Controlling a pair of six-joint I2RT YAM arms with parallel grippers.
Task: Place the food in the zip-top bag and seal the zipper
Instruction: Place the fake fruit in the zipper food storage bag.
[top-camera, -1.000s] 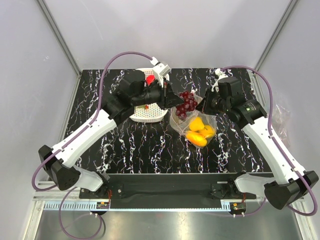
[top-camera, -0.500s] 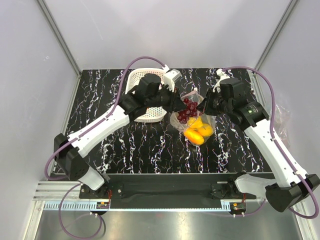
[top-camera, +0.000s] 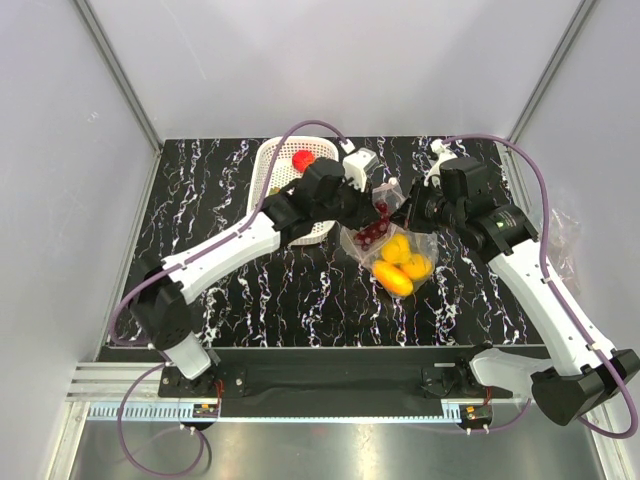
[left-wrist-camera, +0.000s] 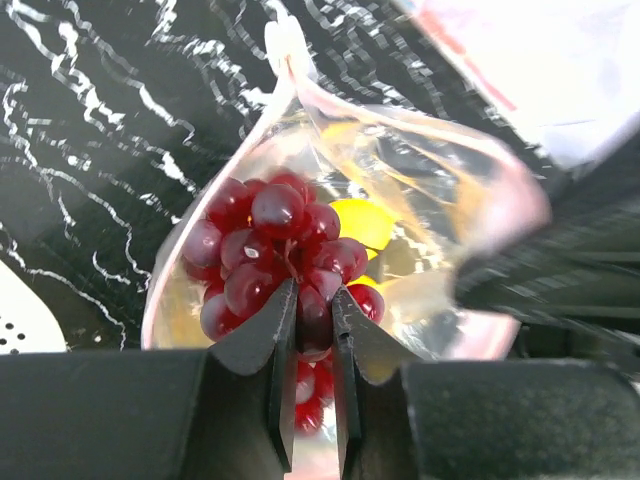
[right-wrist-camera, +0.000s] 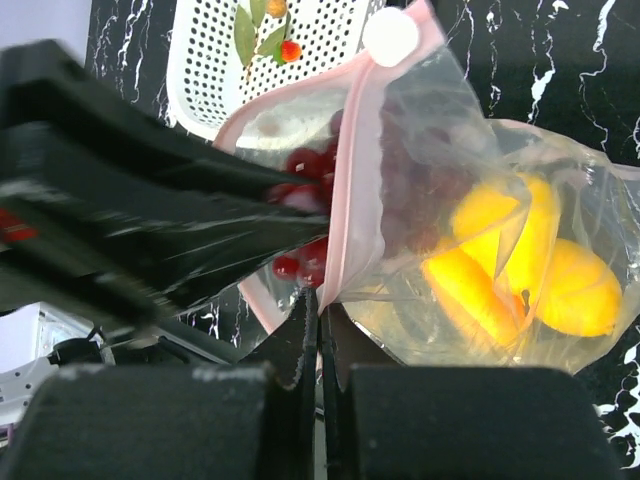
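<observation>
**Desk:** Where do the grapes lie from your jaws?

**Caption:** Your left gripper is clenched on the grapes. The bunch bulges out past the fingertips and hangs right at the open mouth of the bag. The yellow of the lemons shows deeper inside.

**Desk:** And your other arm?

**Caption:** Your right gripper is pinched tight on the zipper. It holds that rim up so the mouth gapes toward the left arm.

**Desk:** Which way does the bag run?

**Caption:** Seen from above, its long axis starts at the mouth, far out between your two grippers. It runs back toward the arm bases, with the lemons at the closed end. The grapes would go in along that line. Your left arm is the nearer one and already has them. By my reading, the bunch should clear the pink rim before you let go.

**Desk:** What does each view add?

**Caption:**
- **Left wrist view:** the only one showing the grip on the bunch itself.
- **Right wrist view:** the only one showing the pinch on the strip. It has grapes on both sides of the pink line, so you cannot tell how far in they are.
- **Top view:** it hides both sets of jaws under the wrists. It does show the apple in the basket, well apart from the bag. That fruit is not yet bagged, and the seal is not yet made.
</observation>
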